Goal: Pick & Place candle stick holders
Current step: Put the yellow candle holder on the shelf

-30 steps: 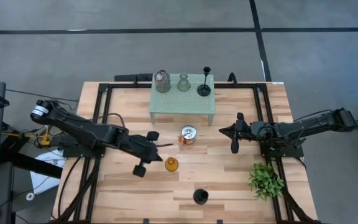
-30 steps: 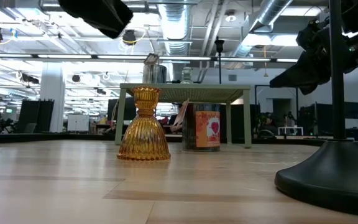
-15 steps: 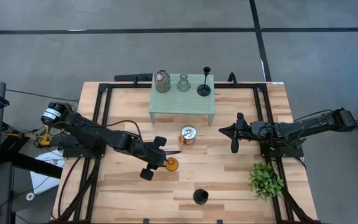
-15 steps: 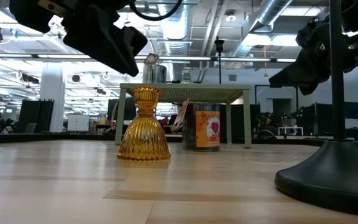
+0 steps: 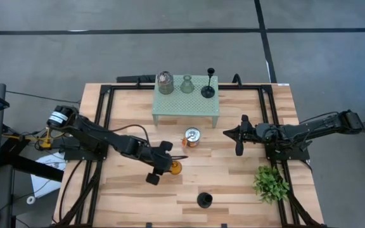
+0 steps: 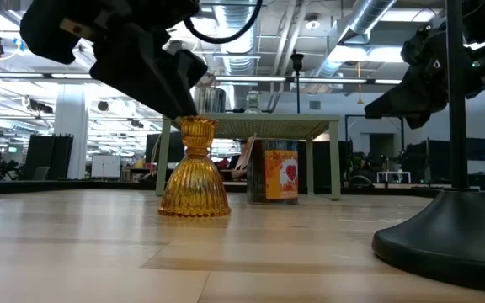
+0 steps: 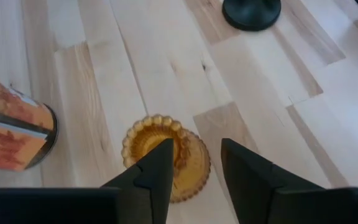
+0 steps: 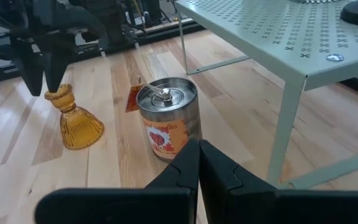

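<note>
The amber glass holder (image 5: 175, 167) stands upright on its wide base mid-table. My left gripper (image 7: 196, 155) hovers open right over it, fingers pointing down, one fingertip (image 8: 55, 78) just above its top rim (image 8: 59, 94). Behind it stands the orange-and-silver tin (image 5: 192, 137). A black holder (image 5: 204, 200) sits near the front edge. The silvery jar (image 5: 165, 82), the clear glass one (image 5: 187, 83) and the slim black stick (image 5: 208, 88) stand on the pale green mesh stand (image 5: 170, 109). My right gripper (image 5: 237, 149) waits shut, right of the tin. My left gripper comes at the amber holder's top rim (image 7: 166, 124) from above with open fingers. Whether a fingertip touches the rim, I cannot tell. The holder stands upright on the table.
A leafy green plant (image 5: 271, 182) sits at the front right. The stand's legs (image 8: 284, 134) rise just behind the tin. Bare wood lies at the front left (image 5: 119, 202) and between tin and plant.
My left gripper has gone toward the table's right and near edges and come down, from up and left of the amber holder to right above its top. The holder and the other things have stayed put.
</note>
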Controlling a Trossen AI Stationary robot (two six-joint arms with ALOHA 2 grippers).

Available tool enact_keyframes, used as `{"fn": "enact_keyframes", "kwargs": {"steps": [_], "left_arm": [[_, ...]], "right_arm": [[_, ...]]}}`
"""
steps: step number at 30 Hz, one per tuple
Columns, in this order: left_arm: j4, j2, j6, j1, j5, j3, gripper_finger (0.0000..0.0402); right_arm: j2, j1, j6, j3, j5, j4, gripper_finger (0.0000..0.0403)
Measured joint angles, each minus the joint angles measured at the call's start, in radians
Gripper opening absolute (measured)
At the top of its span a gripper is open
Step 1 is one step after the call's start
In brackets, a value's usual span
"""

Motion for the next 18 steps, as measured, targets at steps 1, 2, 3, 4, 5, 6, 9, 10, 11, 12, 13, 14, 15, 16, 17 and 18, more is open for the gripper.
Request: {"fn": "enact_keyframes", "kwargs": {"steps": [1,2,3,4,5,6,9,10,11,12,13,14,15,16,17,18], "left_arm": [[0.004,0.003,0.0,0.001,-0.002,0.0,0.0132],[0.005,0.005,0.0,0.002,-0.006,0.0,0.013],[0.005,0.005,-0.001,0.002,-0.006,0.0,0.0128],[0.008,0.007,-0.005,0.002,-0.007,0.0,0.0126],[0.01,0.009,-0.009,0.002,-0.008,0.0,0.0124],[0.009,0.01,-0.014,0.002,-0.01,0.0,0.0122],[0.017,0.02,-0.031,0.002,-0.01,0.0,0.0115],[0.018,0.022,-0.035,0.003,-0.01,0.0,0.0113],[0.016,0.022,-0.039,0.003,-0.01,0.0,0.0111],[0.017,0.025,-0.039,0.003,-0.011,0.0,0.0109],[0.019,0.027,-0.039,0.003,-0.011,0.001,0.0108],[0.02,0.027,-0.039,0.003,-0.011,0.002,0.0107],[0.02,0.027,-0.039,0.003,-0.011,0.002,0.0106],[0.02,0.027,-0.039,0.003,-0.011,0.002,0.0105],[0.02,0.028,-0.042,0.003,-0.011,0.002,0.0105],[0.02,0.028,-0.044,0.003,-0.011,0.002,0.0104]], "right_arm": [[0.0,0.0,0.0,0.0,0.0,-0.001,0.0],[0.0,0.0,0.0,0.0,0.0,0.0,0.0],[0.0,0.0,0.0,0.0,0.0,0.0,0.0],[0.0,0.0,0.0,0.0,0.0,-0.003,0.0],[0.0,0.0,0.0,0.0,0.0,-0.004,0.0],[0.0,0.0,0.0,0.0,0.0,-0.003,0.0],[0.0,0.0,0.0,0.0,0.0,-0.004,0.0],[0.0,0.0,0.0,0.0,0.0,-0.003,0.0],[0.0,0.0,0.0,0.0,0.0,-0.004,0.0],[0.0,0.0,0.0,0.0,0.0,-0.006,0.0],[0.0,0.0,0.0,0.0,0.0,-0.007,0.0],[0.0,0.0,0.0,0.0,0.0,-0.006,0.0],[0.0,0.0,0.0,0.0,0.0,-0.005,0.0],[0.0,0.0,0.0,0.0,0.0,-0.005,0.0],[0.0,0.0,0.0,0.0,0.0,-0.005,0.0],[0.0,0.0,0.0,0.0,0.0,-0.004,0.0]]}}
